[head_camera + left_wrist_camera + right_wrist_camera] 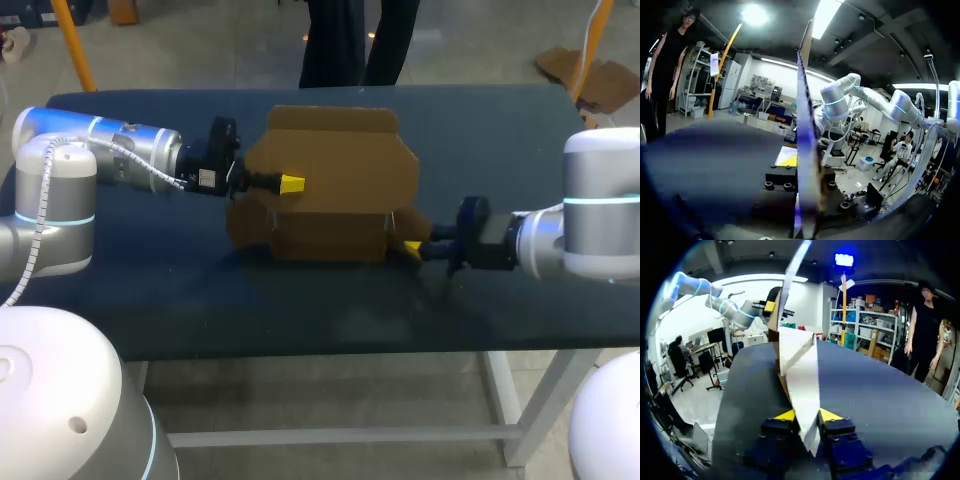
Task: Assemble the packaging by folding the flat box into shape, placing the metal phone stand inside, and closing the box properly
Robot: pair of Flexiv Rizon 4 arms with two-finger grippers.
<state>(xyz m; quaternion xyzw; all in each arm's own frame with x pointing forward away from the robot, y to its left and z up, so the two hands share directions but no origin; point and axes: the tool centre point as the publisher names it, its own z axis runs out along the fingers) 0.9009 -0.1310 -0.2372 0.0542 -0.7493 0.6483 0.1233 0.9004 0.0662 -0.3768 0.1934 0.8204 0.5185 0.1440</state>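
A flat brown cardboard box (330, 180) lies partly folded at the table's middle, its upper panel raised over the lower part. My left gripper (290, 184) comes in from the left and is shut on that upper panel. In the left wrist view the panel (805, 100) runs edge-on through the left gripper (801, 167). My right gripper (412, 247) is at the box's lower right corner. In the right wrist view a pale flap (802, 375) stands between the spread fingers of the right gripper (807, 416), which is open. No metal phone stand shows in any view.
The dark table (330, 310) has bare surface in front of the box and on both sides. Its front edge (330, 352) runs close below the arms. Behind the box the table reaches to the far edge.
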